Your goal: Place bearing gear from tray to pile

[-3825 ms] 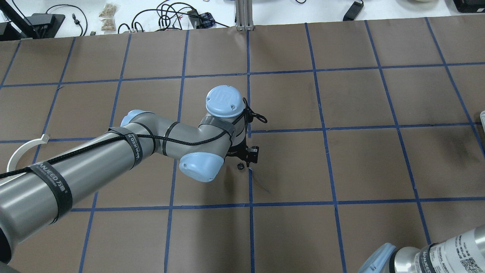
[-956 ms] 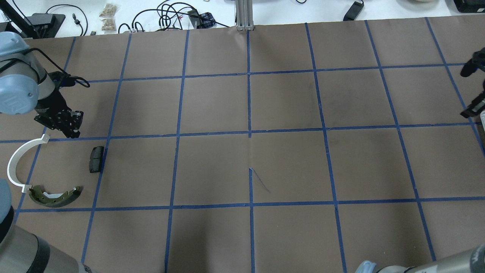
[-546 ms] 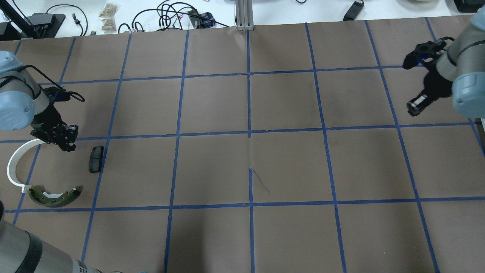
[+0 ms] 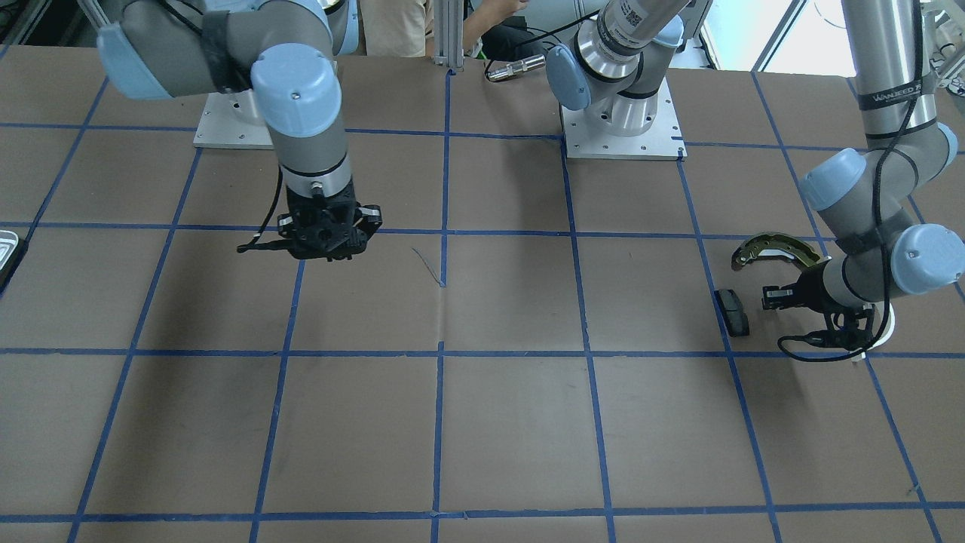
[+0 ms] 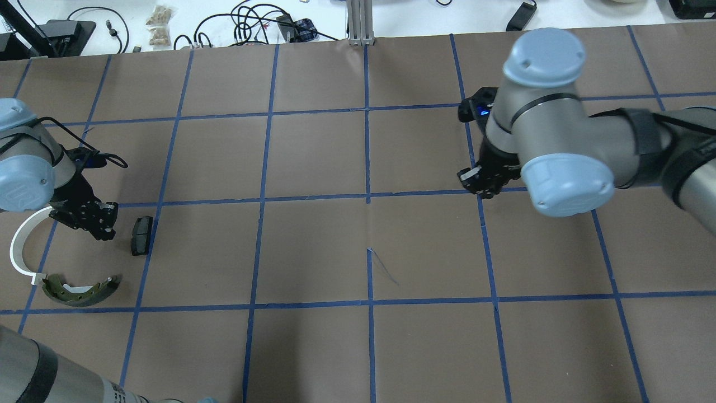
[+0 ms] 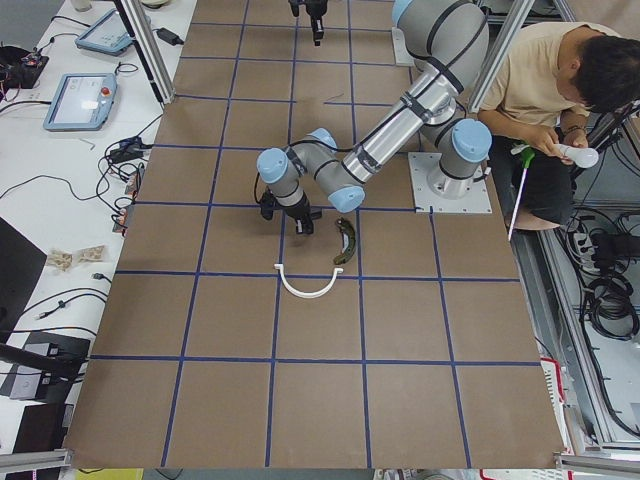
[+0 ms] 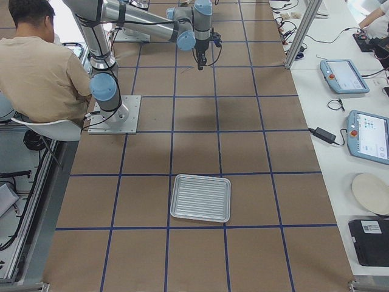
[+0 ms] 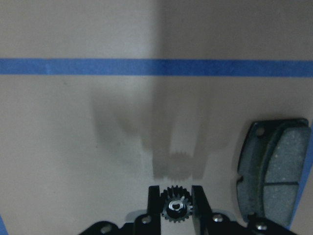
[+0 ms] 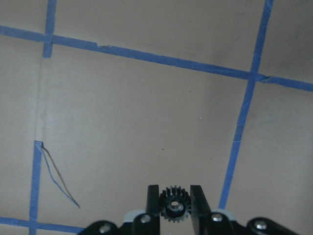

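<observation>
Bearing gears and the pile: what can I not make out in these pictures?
Left gear and right gear: overhead view, each hidden under its wrist.
White half-ring: front-facing view, mostly behind the left arm.
Tray: front-facing view, cut by the edge.

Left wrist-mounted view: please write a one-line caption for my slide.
The left gripper holds a small black gear over the brown table, beside a dark pad.
</observation>
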You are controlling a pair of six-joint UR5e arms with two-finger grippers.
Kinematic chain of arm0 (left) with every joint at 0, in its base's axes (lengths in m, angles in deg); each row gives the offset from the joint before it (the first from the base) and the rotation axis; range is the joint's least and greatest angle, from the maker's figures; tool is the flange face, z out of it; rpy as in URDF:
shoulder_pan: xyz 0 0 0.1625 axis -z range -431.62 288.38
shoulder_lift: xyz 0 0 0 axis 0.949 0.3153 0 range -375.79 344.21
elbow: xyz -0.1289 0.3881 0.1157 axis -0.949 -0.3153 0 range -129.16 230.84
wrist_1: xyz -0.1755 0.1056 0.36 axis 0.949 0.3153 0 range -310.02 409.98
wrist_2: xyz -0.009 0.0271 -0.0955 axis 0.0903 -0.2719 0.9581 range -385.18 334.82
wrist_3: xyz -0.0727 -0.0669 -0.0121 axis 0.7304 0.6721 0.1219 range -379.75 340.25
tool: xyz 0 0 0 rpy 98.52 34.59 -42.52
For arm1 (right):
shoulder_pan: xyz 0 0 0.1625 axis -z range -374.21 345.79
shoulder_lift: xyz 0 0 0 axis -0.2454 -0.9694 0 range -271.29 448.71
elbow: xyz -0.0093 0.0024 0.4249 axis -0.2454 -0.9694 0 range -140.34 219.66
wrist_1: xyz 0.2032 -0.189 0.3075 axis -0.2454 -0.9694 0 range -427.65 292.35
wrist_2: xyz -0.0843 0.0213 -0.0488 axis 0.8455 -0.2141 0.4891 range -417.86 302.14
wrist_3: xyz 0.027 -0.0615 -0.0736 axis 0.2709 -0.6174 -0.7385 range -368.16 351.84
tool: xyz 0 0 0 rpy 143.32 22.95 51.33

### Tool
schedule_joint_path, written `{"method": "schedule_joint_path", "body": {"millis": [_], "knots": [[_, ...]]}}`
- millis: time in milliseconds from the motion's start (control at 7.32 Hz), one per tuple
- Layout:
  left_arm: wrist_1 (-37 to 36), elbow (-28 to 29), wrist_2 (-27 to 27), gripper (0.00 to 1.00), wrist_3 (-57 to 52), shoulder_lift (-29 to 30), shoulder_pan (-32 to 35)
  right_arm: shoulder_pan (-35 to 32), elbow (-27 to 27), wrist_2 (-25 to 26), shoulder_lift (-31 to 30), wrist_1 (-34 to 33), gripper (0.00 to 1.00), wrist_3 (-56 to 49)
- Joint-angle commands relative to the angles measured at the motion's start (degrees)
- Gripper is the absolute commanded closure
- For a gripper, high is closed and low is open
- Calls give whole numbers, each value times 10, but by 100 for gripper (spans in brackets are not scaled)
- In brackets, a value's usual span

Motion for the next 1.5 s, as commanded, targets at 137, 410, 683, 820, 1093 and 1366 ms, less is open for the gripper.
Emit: {"method": "schedule_joint_path", "body": {"millis": [137,410,683,820,1093,1366], "knots": [[0,25,37,0,7,-8,14,-124,-3,-38,95,-121,100,221],[85,117,38,0,33,-14,49,-147,-53,-43,140,-129,100,302],[194,192,49,0,145,-26,137,-147,-87,-46,183,-133,70,335],[200,200,76,0,213,-31,185,-147,-90,-46,186,-134,6,328],[199,200,113,0,297,-31,265,-105,-134,-43,159,-67,0,260],[193,193,116,0,324,-33,317,-22,-152,-37,104,26,0,125]]}}
